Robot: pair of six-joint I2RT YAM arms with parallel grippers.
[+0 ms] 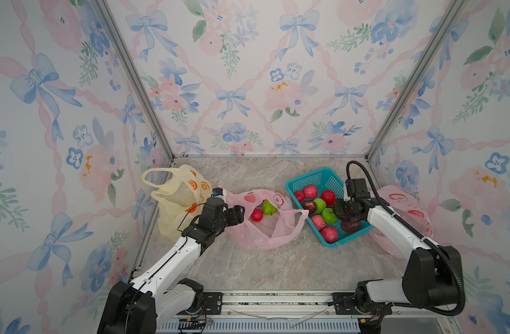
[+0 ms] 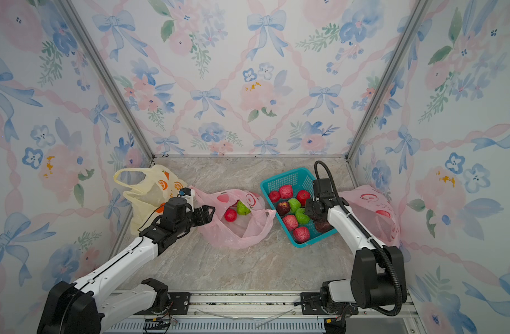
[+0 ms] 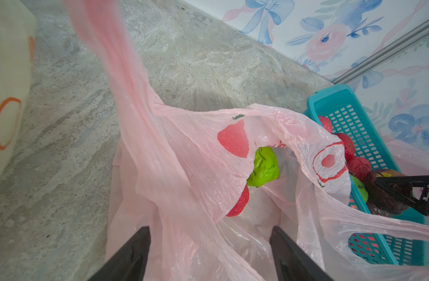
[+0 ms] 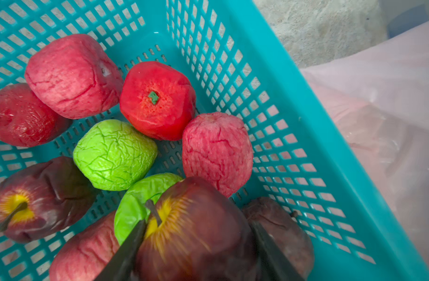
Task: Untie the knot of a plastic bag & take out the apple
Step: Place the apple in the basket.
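A grey marbled tabletop (image 1: 248, 269) is enclosed by bow-and-flower papered walls (image 1: 248, 121) and aluminium corner posts (image 1: 132, 72). The pink bag (image 1: 259, 234) is spread open mid-table, with a red apple (image 1: 257, 215) and a green apple (image 1: 269, 207) seen inside. The left gripper (image 3: 210, 228) is held apart at its mouth. The right gripper (image 4: 198, 223) is clamped on a dark apple (image 4: 199, 243) over the teal basket (image 1: 305, 175).

Stretched forward with the left arm (image 1: 173, 257), left gripper (image 3: 210, 230) gaping wide. Over on the right arm (image 1: 392, 222), angled down, right gripper (image 4: 197, 223) clamped on a dark red apple (image 4: 199, 245) squarely between the jaws.
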